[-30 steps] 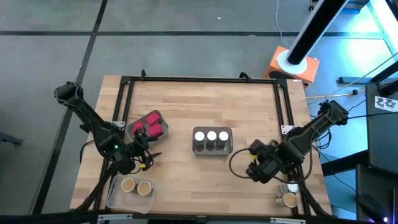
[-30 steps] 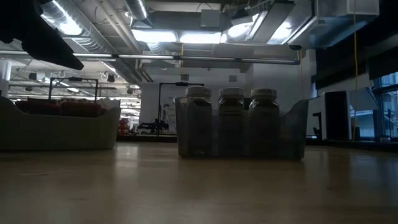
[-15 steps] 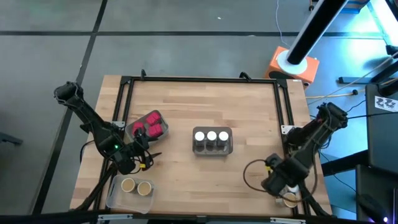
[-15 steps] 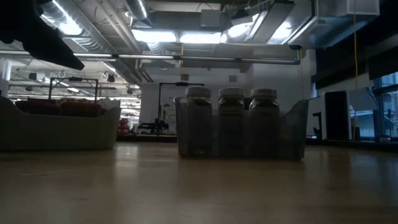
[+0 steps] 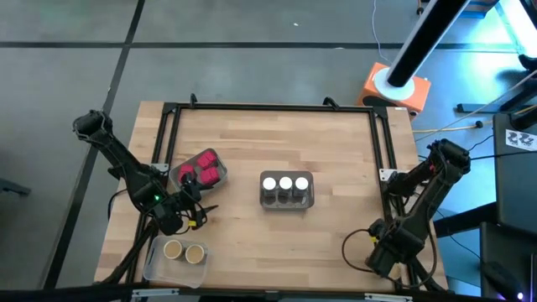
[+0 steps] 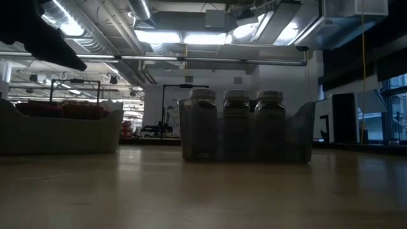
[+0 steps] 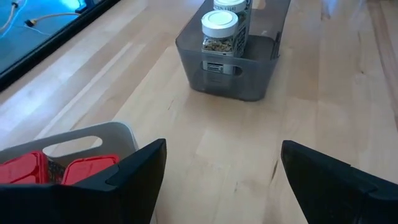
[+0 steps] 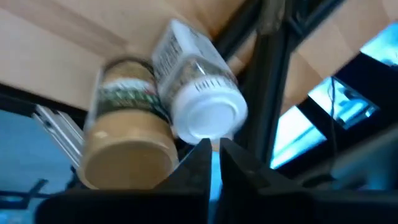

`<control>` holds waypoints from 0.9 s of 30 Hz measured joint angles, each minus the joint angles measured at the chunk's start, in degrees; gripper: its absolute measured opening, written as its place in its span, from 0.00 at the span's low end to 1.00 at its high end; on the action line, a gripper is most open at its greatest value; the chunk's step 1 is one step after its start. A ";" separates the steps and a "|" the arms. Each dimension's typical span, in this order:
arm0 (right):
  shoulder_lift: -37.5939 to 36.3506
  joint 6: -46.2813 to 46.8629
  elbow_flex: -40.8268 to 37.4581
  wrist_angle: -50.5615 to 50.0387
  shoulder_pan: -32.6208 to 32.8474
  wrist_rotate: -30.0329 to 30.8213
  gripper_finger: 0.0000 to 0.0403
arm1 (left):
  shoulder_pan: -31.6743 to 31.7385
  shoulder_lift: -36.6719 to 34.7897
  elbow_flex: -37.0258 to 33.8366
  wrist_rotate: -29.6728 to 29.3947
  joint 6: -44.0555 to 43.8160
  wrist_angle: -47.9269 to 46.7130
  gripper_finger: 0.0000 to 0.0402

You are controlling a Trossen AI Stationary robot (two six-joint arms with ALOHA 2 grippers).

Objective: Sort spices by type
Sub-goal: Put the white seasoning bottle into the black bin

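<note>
1. The right tool (image 5: 390, 256) is at the counter's (image 5: 277, 151) five o'clock corner, its fingers nearly together just short of a fallen white-lidded jar (image 8: 199, 93) lying against a tan-lidded jar (image 8: 124, 134).
2. The left tool (image 5: 180, 216) hovers at eight o'clock with fingers apart, gripping nothing.
3. Three white-lidded jars (image 5: 285, 184) stand in the centre tray (image 5: 286, 202).
4. Red-lidded jars (image 5: 205, 168) fill the nine o'clock tray.
5. Two tan-lidded jars (image 5: 184, 251) sit in the seven o'clock tray.
</note>
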 joint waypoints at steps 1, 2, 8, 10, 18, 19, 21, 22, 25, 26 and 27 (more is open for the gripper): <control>0.00 0.01 -0.08 -0.02 0.18 -1.02 0.07 | 0.00 0.00 0.00 -0.16 0.13 -0.01 0.75; 0.00 0.01 -0.11 0.05 0.46 -1.50 0.06 | 0.00 0.00 0.00 -0.24 0.29 -0.02 0.75; 0.00 -0.03 -0.11 -0.28 0.83 1.87 0.01 | 0.00 0.00 0.00 -0.33 0.23 -0.02 0.75; 0.00 -0.03 -0.14 -0.31 0.83 2.81 0.01 | 0.00 0.00 0.00 -0.34 0.04 -0.02 0.75; 0.07 -0.26 -0.14 0.02 0.83 5.06 0.03 | 0.00 0.00 -0.02 -0.35 -0.07 -0.02 0.75; 0.07 -0.37 -0.14 0.01 0.83 6.61 0.03 | 0.00 0.00 -0.02 -0.35 -0.16 -0.02 0.75; 0.07 -0.51 -0.14 0.05 0.83 8.21 0.03 | 0.00 0.00 -0.02 -0.35 -0.83 -0.01 0.75; 0.07 -0.56 -0.14 0.03 0.83 8.06 0.03 | 0.00 0.00 -0.02 -0.35 -0.99 -0.02 0.75; 0.07 -0.69 -0.14 0.03 0.83 6.71 0.03 | 0.00 0.00 -0.02 -0.35 -0.98 -0.02 0.75; 0.07 -0.68 -0.14 0.01 1.04 6.66 0.03 | 0.00 0.00 -0.02 -0.35 -0.90 -0.02 0.75; 0.07 -0.69 -0.22 0.15 1.35 6.91 0.03 | 0.00 0.00 -0.02 -0.35 -0.77 -0.02 0.75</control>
